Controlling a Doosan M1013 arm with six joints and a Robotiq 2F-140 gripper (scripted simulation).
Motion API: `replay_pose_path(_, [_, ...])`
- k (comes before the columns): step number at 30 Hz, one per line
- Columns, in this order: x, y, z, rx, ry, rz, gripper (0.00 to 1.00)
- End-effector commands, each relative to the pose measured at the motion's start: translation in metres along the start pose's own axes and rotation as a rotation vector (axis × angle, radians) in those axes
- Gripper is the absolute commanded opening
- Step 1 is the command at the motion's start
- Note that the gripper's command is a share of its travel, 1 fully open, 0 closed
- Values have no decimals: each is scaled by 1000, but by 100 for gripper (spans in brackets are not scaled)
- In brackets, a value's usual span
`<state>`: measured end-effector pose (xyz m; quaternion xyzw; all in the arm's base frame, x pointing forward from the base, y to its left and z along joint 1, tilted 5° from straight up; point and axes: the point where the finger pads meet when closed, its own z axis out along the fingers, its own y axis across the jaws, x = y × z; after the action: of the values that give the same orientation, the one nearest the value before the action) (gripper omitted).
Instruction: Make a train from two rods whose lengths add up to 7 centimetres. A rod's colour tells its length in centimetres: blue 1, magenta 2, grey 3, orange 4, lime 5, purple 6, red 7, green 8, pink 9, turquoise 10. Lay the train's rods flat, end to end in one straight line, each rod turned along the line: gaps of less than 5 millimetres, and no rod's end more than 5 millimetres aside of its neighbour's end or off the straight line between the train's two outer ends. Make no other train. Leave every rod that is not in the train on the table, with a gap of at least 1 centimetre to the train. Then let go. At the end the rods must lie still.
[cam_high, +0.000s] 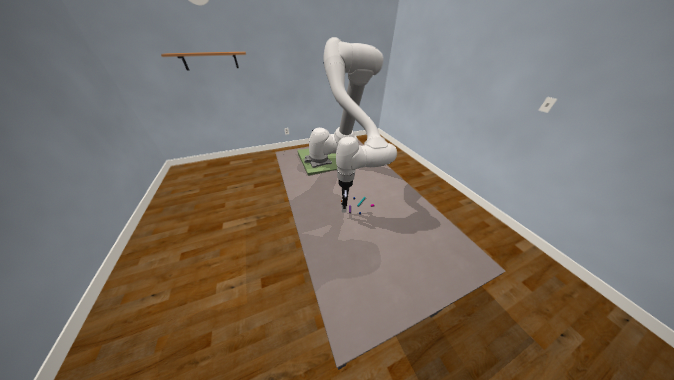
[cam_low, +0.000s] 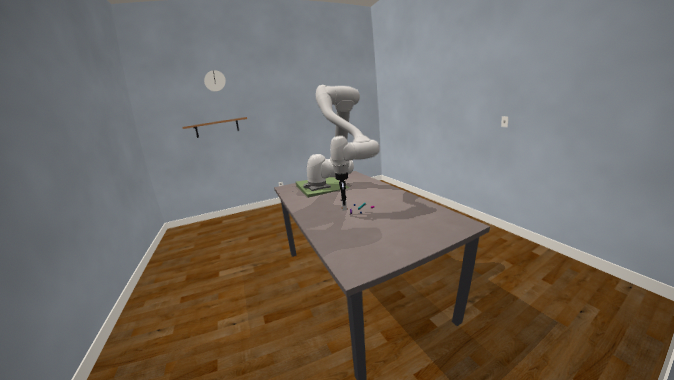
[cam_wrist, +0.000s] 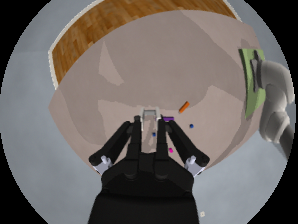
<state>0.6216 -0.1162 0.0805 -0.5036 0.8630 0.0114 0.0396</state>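
Tool (cam_wrist: 150, 123): fingers narrowed, clamped on grey rod (cam_wrist: 149, 113), low over desk (cam_high: 400, 280) in the half toward the arm's end. Orange rod (cam_wrist: 184, 106): flat on desk, near tool, apart.

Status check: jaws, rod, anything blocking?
Jaws shut on grey rod, low at the table. Orange rod lies apart, flat. Purple rod close beside the jaws.

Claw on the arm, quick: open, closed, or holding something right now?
Claw: closed on the short pale grey rod, down near the table top.
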Motion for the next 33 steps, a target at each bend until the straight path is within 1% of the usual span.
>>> replay_pose_path(1, [0, 0, -19, -1, 0, 0, 16])
replay_pose_path(5, [0, 0, -45, -1, 0, 0, 16])
replay_pose_path(8, [0, 0, -54, -1, 0, 0, 16])
replay_pose_path(20, [1, 1, -56, -1, 0, -3, 16])
replay_pose_path(21, [8, 3, -57, -1, 0, -18, 16])
replay_pose_path(23, [39, 18, -57, -1, 0, -94, 16])
replay_pose_path(31, [91, 48, -57, -1, 0, -231, 16])
replay_pose_path(33, [93, 49, -57, -1, 0, -236, 16])
